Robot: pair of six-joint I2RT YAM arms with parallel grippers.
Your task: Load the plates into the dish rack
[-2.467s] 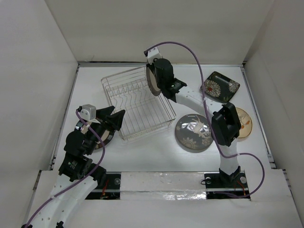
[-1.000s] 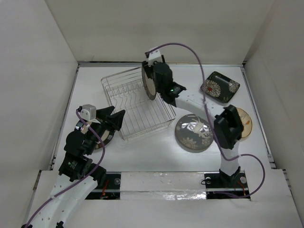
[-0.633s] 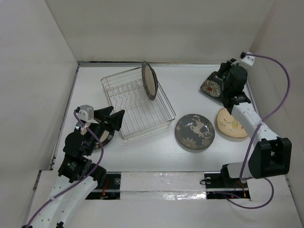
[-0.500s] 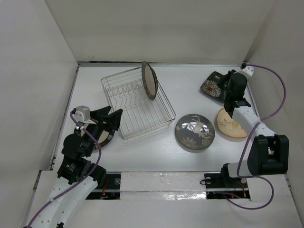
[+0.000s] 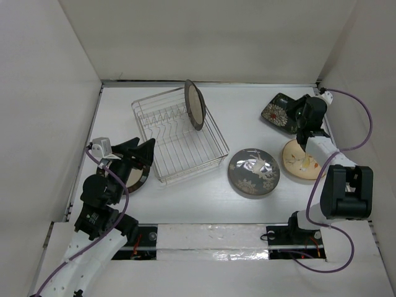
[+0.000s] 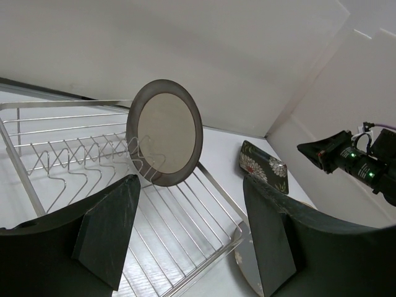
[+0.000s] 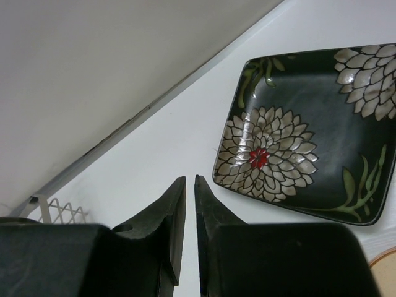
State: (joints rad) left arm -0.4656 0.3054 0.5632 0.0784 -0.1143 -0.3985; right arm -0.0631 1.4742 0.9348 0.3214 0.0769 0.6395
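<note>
Overhead: high, looking down on surface. Left wrist: low, across dish rack. Right wrist: close on square plate, shared by all.

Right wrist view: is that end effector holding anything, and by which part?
Nothing. The right end effector is nearly closed on air, short of the square plate.
</note>
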